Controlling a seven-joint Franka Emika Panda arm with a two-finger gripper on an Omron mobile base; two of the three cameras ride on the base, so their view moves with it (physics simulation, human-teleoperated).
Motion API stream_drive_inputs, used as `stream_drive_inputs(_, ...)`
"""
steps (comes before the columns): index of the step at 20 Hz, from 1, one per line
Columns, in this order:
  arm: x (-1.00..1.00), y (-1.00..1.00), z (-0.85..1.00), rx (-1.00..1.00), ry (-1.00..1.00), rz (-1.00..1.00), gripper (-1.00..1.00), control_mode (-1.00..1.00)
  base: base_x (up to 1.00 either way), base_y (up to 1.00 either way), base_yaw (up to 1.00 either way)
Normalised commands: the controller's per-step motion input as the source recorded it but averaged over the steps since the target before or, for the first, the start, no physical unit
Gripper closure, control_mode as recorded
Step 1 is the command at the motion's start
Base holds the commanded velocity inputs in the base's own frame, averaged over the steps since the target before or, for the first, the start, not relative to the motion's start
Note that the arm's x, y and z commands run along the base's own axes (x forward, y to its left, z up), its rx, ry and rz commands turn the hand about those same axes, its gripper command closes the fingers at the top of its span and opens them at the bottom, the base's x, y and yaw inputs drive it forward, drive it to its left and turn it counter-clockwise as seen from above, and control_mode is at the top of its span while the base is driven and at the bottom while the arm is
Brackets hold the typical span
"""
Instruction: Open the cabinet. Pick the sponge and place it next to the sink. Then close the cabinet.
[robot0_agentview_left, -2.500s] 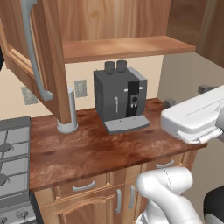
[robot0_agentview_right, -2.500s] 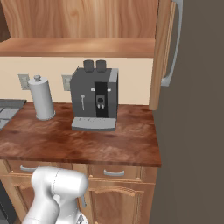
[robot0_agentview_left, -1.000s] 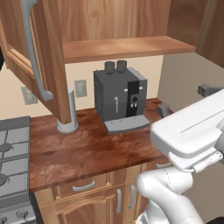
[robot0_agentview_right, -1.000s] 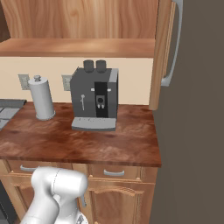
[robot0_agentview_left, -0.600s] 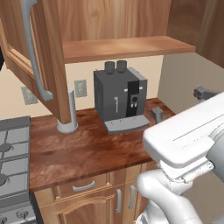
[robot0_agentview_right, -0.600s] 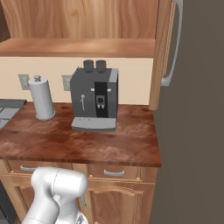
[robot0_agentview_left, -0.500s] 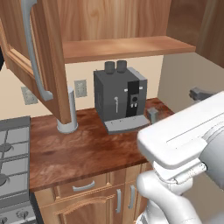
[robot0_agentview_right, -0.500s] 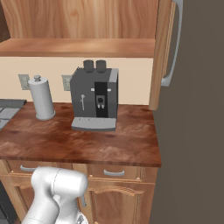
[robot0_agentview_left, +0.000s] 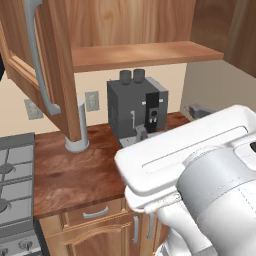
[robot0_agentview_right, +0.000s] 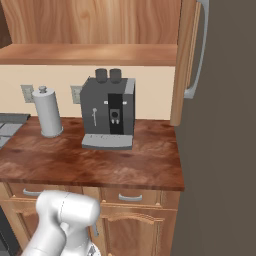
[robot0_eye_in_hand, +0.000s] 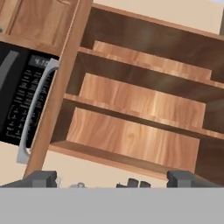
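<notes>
Beige back wall (robot0_agentview_right: 150, 90) ran behind a reddish-brown wood countertop (robot0_agentview_right: 90, 160) on low cabinets with short grey drawer handles (robot0_agentview_right: 130, 198). The cabinet (robot0_eye_in_hand: 131, 109) hung above the counter with both doors swung open: left door (robot0_agentview_left: 45, 60) with its long grey bar handle (robot0_agentview_left: 37, 60) near the left base camera, right door (robot0_agentview_right: 187, 55) edge-on at the right. In the hand view its wooden shelves looked bare, and a black microwave panel (robot0_eye_in_hand: 22, 100) sat left of the open door. The white arm (robot0_agentview_left: 200, 165) blocked the lower right of the left base view. A dark grey coffee machine (robot0_agentview_right: 108, 107) stood mid-counter against the wall, a white paper-towel roll (robot0_agentview_right: 46, 111) to its left, and a stove (robot0_agentview_left: 12, 195) at far left. Gripper (robot0_eye_in_hand: 111, 178) pointed at the cabinet, jaws spread wide, holding nothing.
</notes>
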Motion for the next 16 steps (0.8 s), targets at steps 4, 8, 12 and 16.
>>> stream_drive_inputs(4,0.0,0.36,0.0,-0.01,0.0,-0.12,-1.0,-1.0,0.0,0.0,0.0)
stream_drive_inputs(8,0.29,0.49,-0.08,-0.06,0.0,-0.12,-1.0,-1.0,0.0,0.0,0.0)
stream_drive_inputs(12,0.28,0.48,-0.14,-0.04,0.0,-0.14,-1.0,-1.0,0.0,0.0,0.0)
stream_drive_inputs(16,0.25,0.49,-0.15,-0.04,0.0,-0.18,-1.0,-1.0,0.0,0.0,0.0)
